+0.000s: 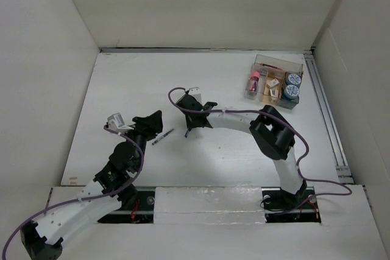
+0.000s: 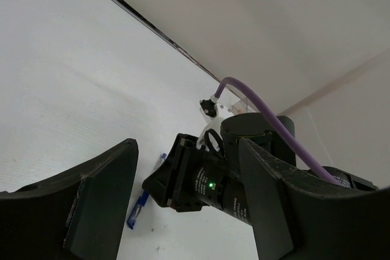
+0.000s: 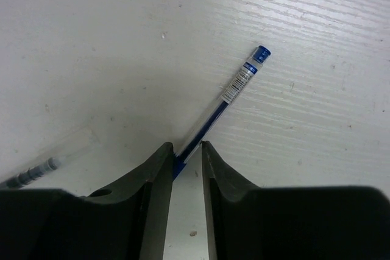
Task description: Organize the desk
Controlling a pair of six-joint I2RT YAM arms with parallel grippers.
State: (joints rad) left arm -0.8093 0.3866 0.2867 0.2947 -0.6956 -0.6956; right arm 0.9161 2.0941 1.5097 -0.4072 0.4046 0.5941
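Note:
The white desk [image 1: 231, 162] fills the middle of the top view. My right gripper [image 1: 187, 127] points down at its centre. In the right wrist view its fingertips [image 3: 187, 147] stand narrowly apart, on either side of the lower end of a blue pen [image 3: 234, 92] that slants up and right over the desk. The same pen shows in the left wrist view [image 2: 141, 202], beside the right gripper. My left gripper [image 1: 153, 121] hovers just left of it, open and empty, its wide-apart fingers [image 2: 97, 205] framing the right gripper.
A second, clear-barrelled pen [image 1: 163, 137] lies on the desk between the two grippers; it also shows in the right wrist view [image 3: 33, 175]. A clear compartmented tray [image 1: 279, 59] with small jars and boxes stands at the back right. White wall panels surround the desk.

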